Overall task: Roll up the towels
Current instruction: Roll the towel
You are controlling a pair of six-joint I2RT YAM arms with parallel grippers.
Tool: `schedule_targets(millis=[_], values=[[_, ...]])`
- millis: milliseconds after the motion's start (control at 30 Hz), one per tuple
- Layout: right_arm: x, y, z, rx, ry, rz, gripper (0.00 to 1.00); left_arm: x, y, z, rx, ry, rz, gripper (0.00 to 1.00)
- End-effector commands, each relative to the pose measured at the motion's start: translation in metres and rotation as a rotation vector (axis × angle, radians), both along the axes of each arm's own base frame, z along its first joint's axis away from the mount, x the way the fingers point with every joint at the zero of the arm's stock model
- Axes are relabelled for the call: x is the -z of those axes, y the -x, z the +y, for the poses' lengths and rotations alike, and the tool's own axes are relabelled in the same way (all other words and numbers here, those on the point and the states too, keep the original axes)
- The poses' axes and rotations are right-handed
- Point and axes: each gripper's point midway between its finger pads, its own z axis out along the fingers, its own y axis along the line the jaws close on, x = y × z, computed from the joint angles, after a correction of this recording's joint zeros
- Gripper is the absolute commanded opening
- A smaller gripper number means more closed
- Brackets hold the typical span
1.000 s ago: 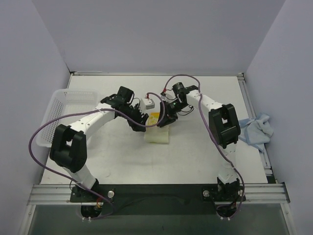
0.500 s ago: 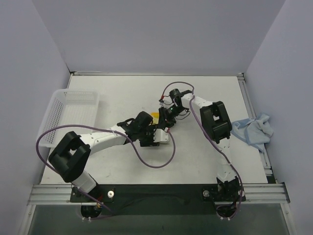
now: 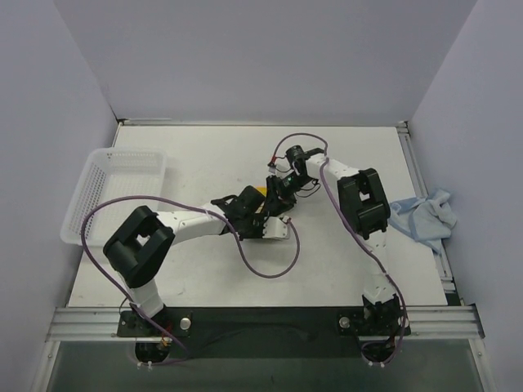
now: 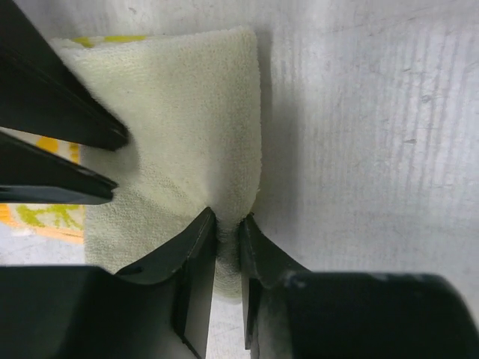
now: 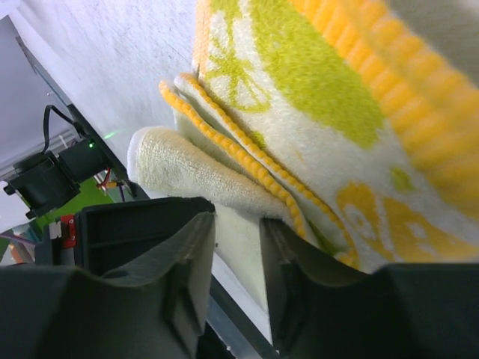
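The cream towel [image 3: 279, 231], printed with yellow and green, lies near the middle of the desk [image 3: 204, 159], folded into several layers, and both arms meet over it. The left claw [image 3: 260, 226] reaches it from about 8 o'clock. In the left wrist view its two fingers are drawn nearly together and clamped on a small pinch of the towel's plain folded edge [image 4: 187, 134], and the cloth puckers where it enters the left claw [image 4: 227, 223]. The right claw [image 3: 278, 198] comes down on the towel's 12 o'clock side. In its own camera the right claw [image 5: 238, 228] stands narrowly apart with a plain cream layer loose between the fingers. Just above them are the yellow-trimmed edges and the green and orange prints of the towel [image 5: 299, 112]. The right arm's black fingers [image 4: 60, 112] also show at the 9 o'clock edge of the left wrist view, resting on the same cloth. The blue towel [image 3: 421, 214] lies crumpled at the desk's 3 o'clock edge, well apart from both claws. The white mesh basket [image 3: 122, 153] sits at the 9 o'clock edge.
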Motion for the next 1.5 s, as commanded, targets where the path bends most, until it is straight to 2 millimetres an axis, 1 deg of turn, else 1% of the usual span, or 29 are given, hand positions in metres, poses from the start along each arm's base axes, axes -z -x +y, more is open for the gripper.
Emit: schedule_targets(millis=[0,33,67,133,167,233,267,300,367,400,433,467,500,533,567,600,633,700,733,800,833,900,967,1033,1067,1167,1200,1333,1467], values=[[-0.047,-0.019,-0.021,0.017,-0.021,-0.142,0.35,0.006,0.040,0.010,0.026,-0.059,0.255,0.26],[-0.053,-0.026,-0.032,0.039,-0.025,-0.161,0.40,0.006,0.046,0.008,0.027,-0.064,0.313,0.24],[-0.068,-0.031,-0.038,0.051,-0.034,-0.203,0.43,-0.005,0.049,-0.001,0.037,-0.025,0.364,0.21],[-0.082,-0.040,-0.052,0.072,-0.030,-0.257,0.52,-0.005,0.064,0.005,0.002,-0.055,0.494,0.18],[-0.099,-0.047,-0.066,0.099,-0.035,-0.305,0.54,-0.013,0.065,-0.002,0.003,-0.028,0.538,0.15],[-0.112,-0.051,-0.083,0.105,-0.020,-0.365,0.59,-0.010,0.071,0.006,-0.056,-0.053,0.657,0.14],[-0.126,-0.052,-0.097,0.122,-0.010,-0.411,0.61,-0.019,0.067,-0.001,-0.061,-0.018,0.692,0.12],[-0.132,-0.051,-0.105,0.124,0.001,-0.434,0.62,-0.020,0.066,0.006,-0.110,-0.023,0.750,0.12],[-0.146,-0.039,-0.123,0.093,0.038,-0.511,0.66,-0.013,0.063,0.006,-0.150,-0.029,0.836,0.11],[-0.151,-0.037,-0.132,0.089,0.053,-0.540,0.68,-0.021,0.056,0.004,-0.169,-0.027,0.863,0.10],[-0.152,-0.030,-0.141,0.082,0.096,-0.554,0.70,-0.013,0.051,0.008,-0.207,-0.036,0.911,0.09],[-0.165,-0.024,-0.148,0.055,0.114,-0.623,0.71,-0.013,0.047,0.008,-0.226,-0.029,0.943,0.09],[-0.164,-0.017,-0.153,0.040,0.144,-0.632,0.72,-0.015,0.047,0.010,-0.251,-0.041,0.984,0.09],[-0.166,-0.008,-0.159,0.030,0.168,-0.632,0.72,-0.011,0.037,0.008,-0.277,-0.027,1.017,0.09],[-0.175,-0.001,-0.167,0.024,0.204,-0.669,0.72,-0.009,0.034,0.007,-0.292,-0.027,1.039,0.09],[-0.178,0.005,-0.171,-0.003,0.214,-0.687,0.71,-0.009,0.037,0.010,-0.312,-0.049,1.082,0.10],[-0.178,0.017,-0.175,-0.025,0.225,-0.679,0.71,-0.003,0.029,0.007,-0.324,-0.053,1.100,0.11],[-0.192,0.037,-0.175,-0.088,0.199,-0.743,0.71,0.000,0.030,0.009,-0.355,-0.078,1.163,0.12],[-0.195,0.056,-0.173,-0.123,0.185,-0.745,0.71,0.004,0.024,0.006,-0.355,-0.073,1.181,0.13],[-0.195,0.075,-0.169,-0.203,0.194,-0.764,0.71,0.005,0.024,0.009,-0.368,-0.096,1.223,0.13],[-0.191,0.093,-0.158,-0.311,0.196,-0.802,0.71,0.011,0.021,0.008,-0.372,-0.099,1.236,0.13],[-0.180,0.106,-0.150,-0.440,0.234,-0.849,0.70,0.012,0.021,0.010,-0.375,-0.109,1.256,0.13],[-0.168,0.122,-0.128,-0.569,0.212,-0.874,0.69,0.016,0.021,0.013,-0.372,-0.130,1.271,0.13],[-0.159,0.118,-0.113,-0.632,0.219,-0.912,0.68,0.021,0.023,0.016,-0.372,-0.150,1.288,0.13],[-0.153,0.124,-0.101,-0.705,0.205,-0.931,0.68,0.021,0.024,0.018,-0.366,-0.164,1.293,0.13],[-0.134,0.109,-0.078,-0.812,0.225,-1.015,0.67,0.025,0.026,0.021,-0.364,-0.174,1.294,0.14],[-0.125,0.106,-0.064,-0.846,0.214,-1.057,0.66,0.027,0.030,0.024,-0.366,-0.186,1.299,0.15],[-0.095,0.087,-0.033,-0.927,0.223,-1.133,0.65,0.030,0.035,0.028,-0.371,-0.192,1.298,0.16],[-0.075,0.082,-0.008,-0.987,0.197,-1.212,0.65,0.036,0.034,0.029,-0.385,-0.192,1.281,0.16]])
